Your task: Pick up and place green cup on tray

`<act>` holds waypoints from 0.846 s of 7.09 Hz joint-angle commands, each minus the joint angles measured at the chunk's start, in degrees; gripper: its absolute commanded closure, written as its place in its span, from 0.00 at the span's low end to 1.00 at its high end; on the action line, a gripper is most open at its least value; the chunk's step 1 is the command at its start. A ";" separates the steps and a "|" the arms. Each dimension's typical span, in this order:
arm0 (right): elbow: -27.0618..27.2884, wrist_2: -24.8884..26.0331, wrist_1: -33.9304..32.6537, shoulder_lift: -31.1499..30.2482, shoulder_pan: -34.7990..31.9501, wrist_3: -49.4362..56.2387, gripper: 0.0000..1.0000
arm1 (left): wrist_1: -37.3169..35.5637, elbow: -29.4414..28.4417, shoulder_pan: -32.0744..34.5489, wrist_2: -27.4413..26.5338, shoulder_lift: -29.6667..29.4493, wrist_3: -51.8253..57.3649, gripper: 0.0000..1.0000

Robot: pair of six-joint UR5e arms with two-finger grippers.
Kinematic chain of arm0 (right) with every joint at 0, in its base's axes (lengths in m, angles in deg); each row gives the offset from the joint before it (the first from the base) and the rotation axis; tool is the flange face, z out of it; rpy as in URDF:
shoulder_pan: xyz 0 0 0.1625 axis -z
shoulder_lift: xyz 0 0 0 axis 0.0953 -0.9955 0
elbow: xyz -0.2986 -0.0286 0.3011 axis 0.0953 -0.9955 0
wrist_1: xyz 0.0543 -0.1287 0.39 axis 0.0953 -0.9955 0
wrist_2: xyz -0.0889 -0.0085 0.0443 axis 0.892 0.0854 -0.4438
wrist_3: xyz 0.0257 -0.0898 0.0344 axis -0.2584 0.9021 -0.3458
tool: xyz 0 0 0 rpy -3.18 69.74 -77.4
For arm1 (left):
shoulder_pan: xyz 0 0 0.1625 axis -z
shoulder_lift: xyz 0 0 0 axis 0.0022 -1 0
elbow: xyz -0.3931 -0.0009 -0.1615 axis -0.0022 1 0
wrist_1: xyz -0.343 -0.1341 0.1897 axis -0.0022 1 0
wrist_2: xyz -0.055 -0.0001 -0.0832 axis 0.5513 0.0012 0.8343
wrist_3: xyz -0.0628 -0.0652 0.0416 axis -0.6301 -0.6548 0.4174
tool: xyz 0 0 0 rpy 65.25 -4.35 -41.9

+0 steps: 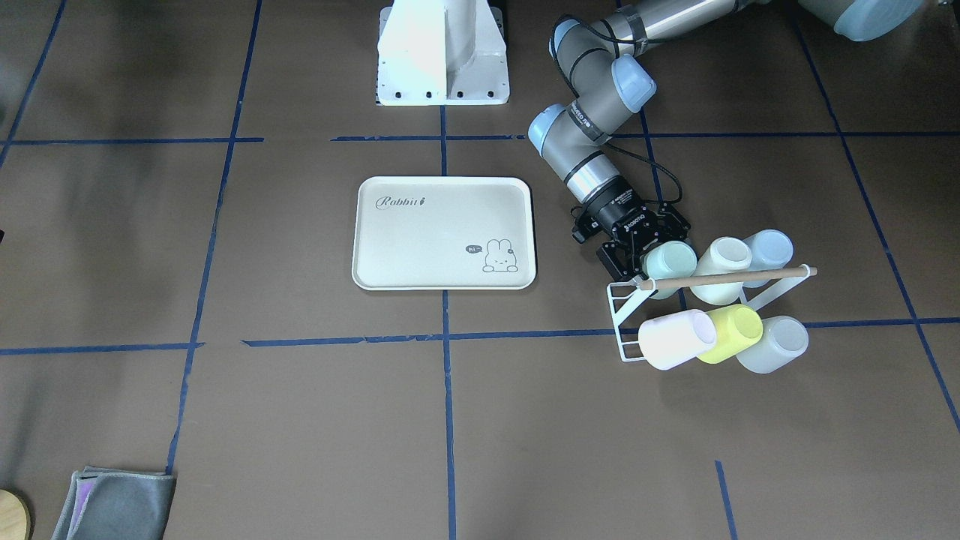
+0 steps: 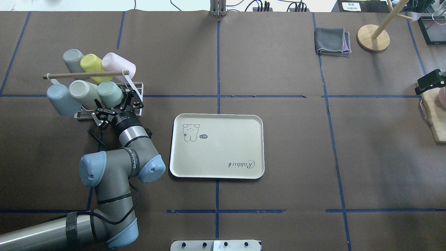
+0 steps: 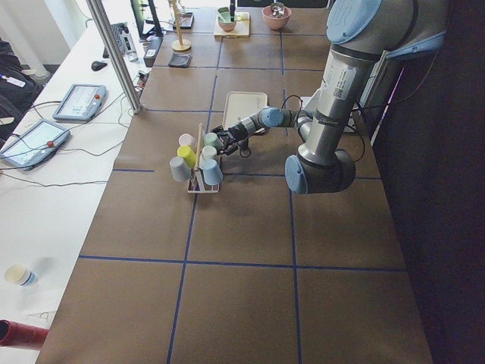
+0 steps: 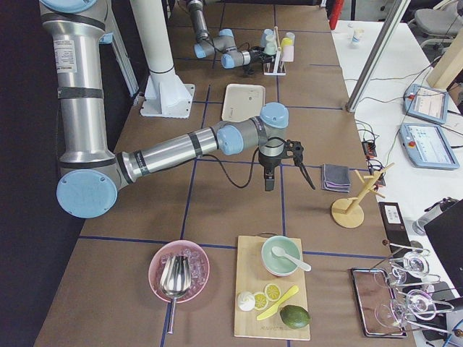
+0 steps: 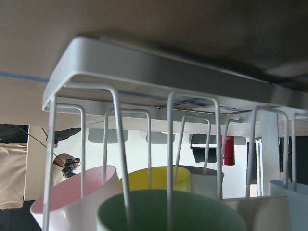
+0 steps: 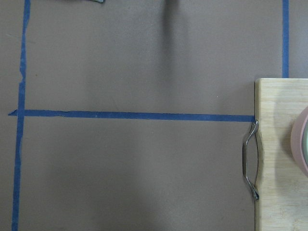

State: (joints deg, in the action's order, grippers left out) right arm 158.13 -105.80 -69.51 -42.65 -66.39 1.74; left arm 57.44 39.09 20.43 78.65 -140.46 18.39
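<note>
**Green cup: withdrawal hazards at the rack**

Green cup (image 1: 670,261) sits tilted on a prong of the white wire rack (image 1: 624,330). It is well apart from the tray (image 1: 435,240). Left gripper (image 1: 646,251) is at the cup's mouth end with its jaws spread to either side, and nothing appears clamped. Right gripper (image 4: 286,163) hangs far off, and it is open.

Risks, as judgement:
1. The prong runs inside the cup. A pull off the prong's line would likely drag or tip the light rack and shed the other cups.
2. The cream cup (image 1: 721,259) stands just beside. A closing finger could wedge against it or knock it.
3. The wooden bar (image 1: 735,276) crosses overhead, so a straight lift may snag on it.
</note>
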 commanded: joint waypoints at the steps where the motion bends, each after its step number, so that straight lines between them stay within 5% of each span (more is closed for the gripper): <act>1: -0.06 0.08 0.00 0.04 -0.04 0.00 0.00 | 0.26 -0.18 0.00 -0.09 0.00 0.05 0.10; 2: -0.06 0.08 0.00 -0.05 -0.04 0.00 0.00 | 0.34 -0.18 0.00 -0.09 -0.09 0.05 0.14; 5: -0.23 0.00 0.00 0.04 0.05 0.00 0.00 | 0.26 0.08 0.08 -0.18 -0.09 0.05 0.60; 6: -0.32 0.00 0.00 0.04 0.05 0.00 0.00 | 0.26 0.69 0.35 -0.09 -0.09 0.14 0.62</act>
State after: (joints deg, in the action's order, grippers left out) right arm 157.88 -105.80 -69.51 -42.62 -66.34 1.75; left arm 57.73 39.28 20.57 78.52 -140.55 18.46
